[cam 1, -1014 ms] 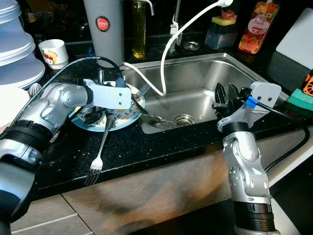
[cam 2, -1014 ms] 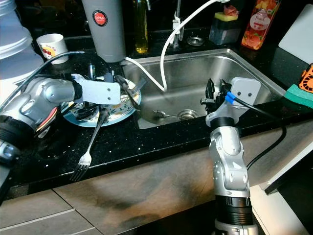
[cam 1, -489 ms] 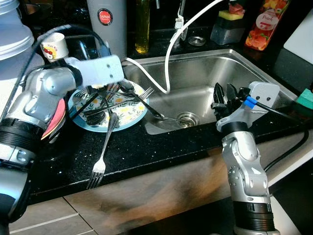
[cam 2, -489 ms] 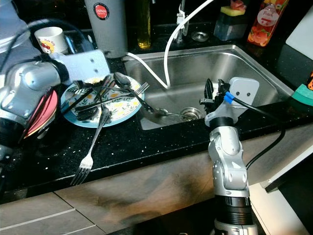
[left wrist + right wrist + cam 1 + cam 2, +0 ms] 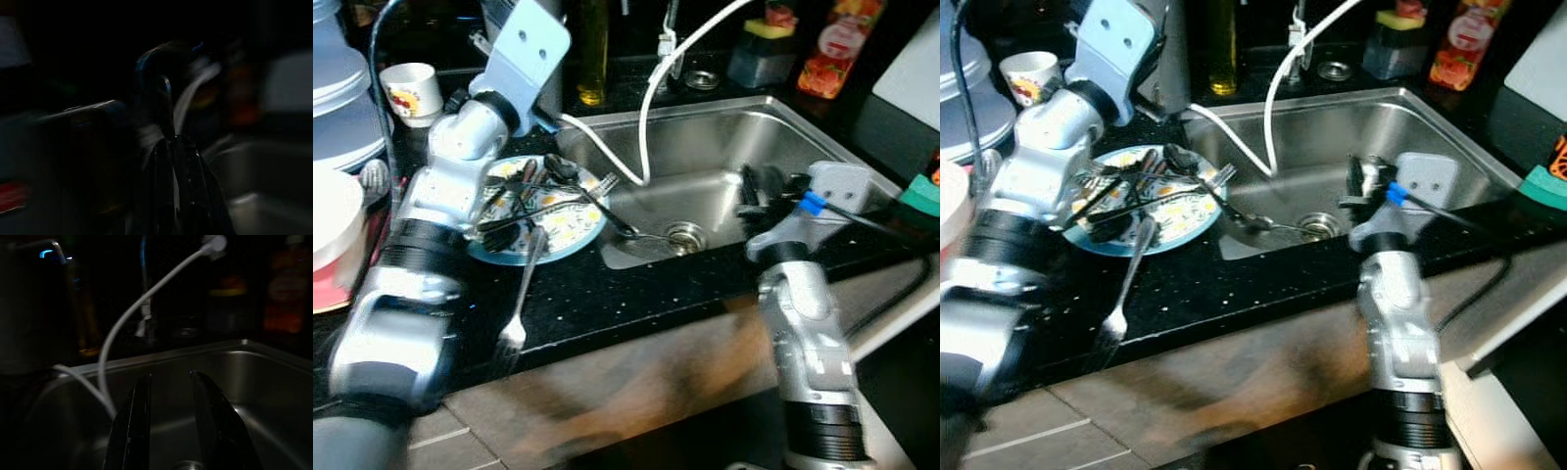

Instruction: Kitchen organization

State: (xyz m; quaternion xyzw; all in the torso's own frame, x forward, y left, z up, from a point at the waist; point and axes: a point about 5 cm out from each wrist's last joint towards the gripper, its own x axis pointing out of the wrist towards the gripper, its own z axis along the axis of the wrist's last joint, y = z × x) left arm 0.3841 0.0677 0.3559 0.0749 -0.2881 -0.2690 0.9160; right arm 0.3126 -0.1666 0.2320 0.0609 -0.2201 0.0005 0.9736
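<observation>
A floral plate (image 5: 578,227) on the black counter holds a heap of spoons, forks and dark utensils (image 5: 524,201). One fork (image 5: 521,305) lies on the counter with its handle resting on the plate's rim. A spoon (image 5: 641,235) lies in the steel sink (image 5: 744,137) near the drain. My left arm is raised above the plate, its wrist block (image 5: 533,39) up by the grey flask. In the dark, blurred left wrist view my left gripper (image 5: 174,142) looks shut on a piece of cutlery. My right gripper (image 5: 764,186) hangs open over the sink's front edge, its fingers (image 5: 134,426) apart.
A white hose (image 5: 644,108) loops into the sink. Behind stand a small cup (image 5: 409,88), an oil bottle (image 5: 591,49), a sponge holder (image 5: 759,49) and a peach bottle (image 5: 832,49). Stacked white bowls (image 5: 337,108) crowd the left. A green sponge (image 5: 922,196) lies at the right.
My left arm has lifted off the plate and swung up and back toward the flask. One piece of cutlery has left the plate, held in my left gripper. The right arm has held still; the camera shifted slightly.
</observation>
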